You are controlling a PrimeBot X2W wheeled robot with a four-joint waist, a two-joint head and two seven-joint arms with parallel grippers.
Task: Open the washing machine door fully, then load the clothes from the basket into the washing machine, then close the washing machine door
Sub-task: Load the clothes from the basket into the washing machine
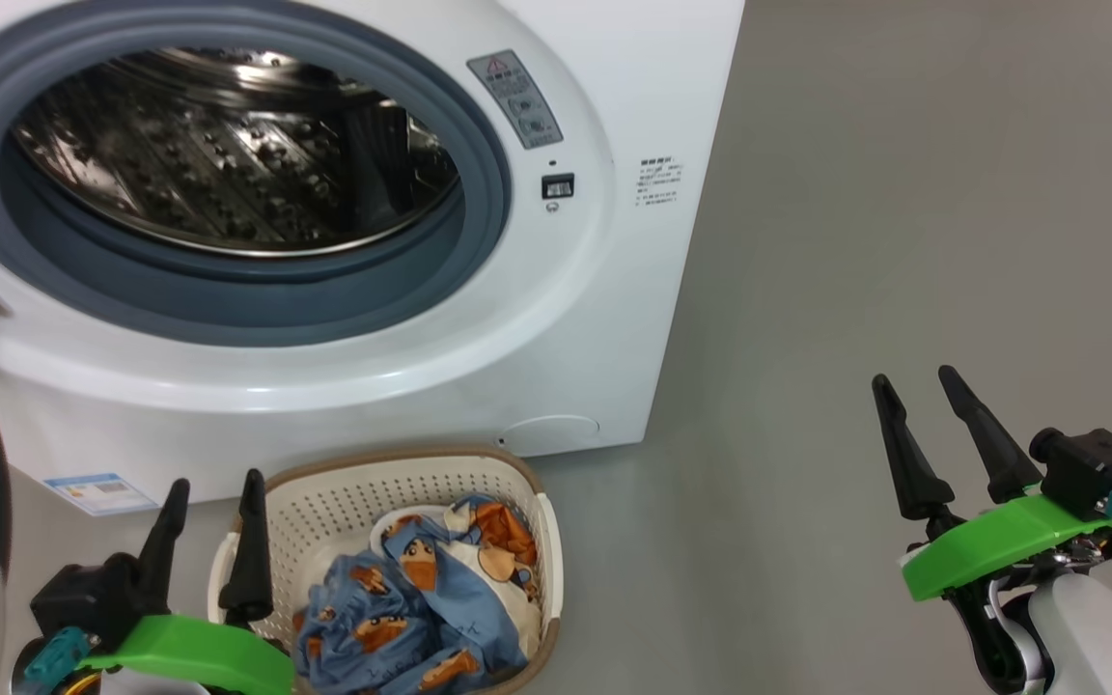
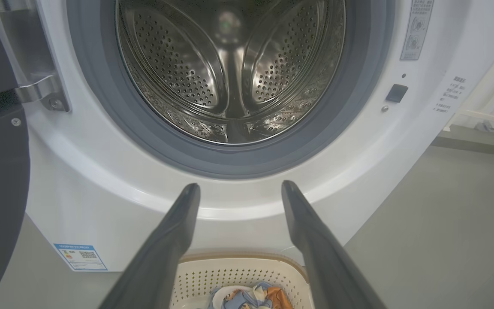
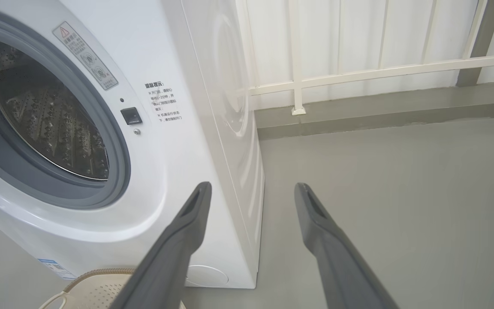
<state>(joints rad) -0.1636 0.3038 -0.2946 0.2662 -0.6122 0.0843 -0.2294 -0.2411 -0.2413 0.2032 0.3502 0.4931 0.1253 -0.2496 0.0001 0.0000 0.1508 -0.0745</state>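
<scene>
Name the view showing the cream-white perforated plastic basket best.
The head view: the cream-white perforated plastic basket appears nearly whole. The left wrist view shows its far wall; the right wrist view, a rim corner.

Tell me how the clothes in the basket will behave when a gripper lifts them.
The clothes lie crumpled in soft folds, so they are likely floppy and will drape from a pinch. They look tangled together, so one grab may drag several pieces. The basket looks like light plastic and may shift or lift with them.

Grey floor (image 3: 401, 193), white paneled wall (image 3: 358, 38), rail (image 3: 380, 71)
</scene>
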